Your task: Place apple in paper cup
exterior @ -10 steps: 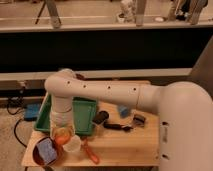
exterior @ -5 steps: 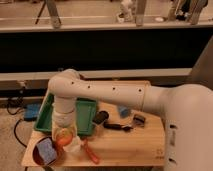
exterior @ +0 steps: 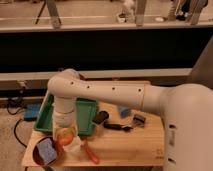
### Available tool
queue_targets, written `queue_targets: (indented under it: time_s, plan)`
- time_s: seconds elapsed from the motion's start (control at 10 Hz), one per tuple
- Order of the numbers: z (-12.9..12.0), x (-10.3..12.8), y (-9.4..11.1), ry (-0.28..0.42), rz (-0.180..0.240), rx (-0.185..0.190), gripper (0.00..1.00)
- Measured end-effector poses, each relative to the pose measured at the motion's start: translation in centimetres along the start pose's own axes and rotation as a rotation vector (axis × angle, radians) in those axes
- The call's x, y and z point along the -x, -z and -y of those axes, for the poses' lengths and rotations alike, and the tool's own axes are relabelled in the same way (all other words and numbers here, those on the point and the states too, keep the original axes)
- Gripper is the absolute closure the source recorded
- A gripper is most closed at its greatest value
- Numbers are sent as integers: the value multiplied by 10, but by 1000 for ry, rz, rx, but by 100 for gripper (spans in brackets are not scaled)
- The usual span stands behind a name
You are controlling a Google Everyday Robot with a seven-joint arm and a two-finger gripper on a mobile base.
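The gripper (exterior: 65,131) is positioned at the desk's (exterior: 130,145) near-left corner, directly above the paper cup (exterior: 72,145). The apple (exterior: 65,135) is seen at the gripper's tip, well above the cup's rim. The placing step is judged to be in hand. Next, release into the cup is called for, centred to avoid tipping.

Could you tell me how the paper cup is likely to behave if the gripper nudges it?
The paper cup, below the gripper, looks thin and light, so it would probably slide or tip. It stands near the table edge, so a push might send it off.
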Motion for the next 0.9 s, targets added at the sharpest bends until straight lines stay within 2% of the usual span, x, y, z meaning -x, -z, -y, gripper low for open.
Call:
queue_targets:
  time_s: [0.1,0.3,0.5,0.6,0.7,0.9]
  plan:
    - [-1,0,1,-3,-7,2,76]
    - [-2,0,3,-6,-13,4,58]
    - [-2,2,4,9,-3,9,38]
    - [-1,4,4,22,15,15,26]
    - [-1,4,4,28,28,20,22]
    - [0,4,2,34,48,31,20]
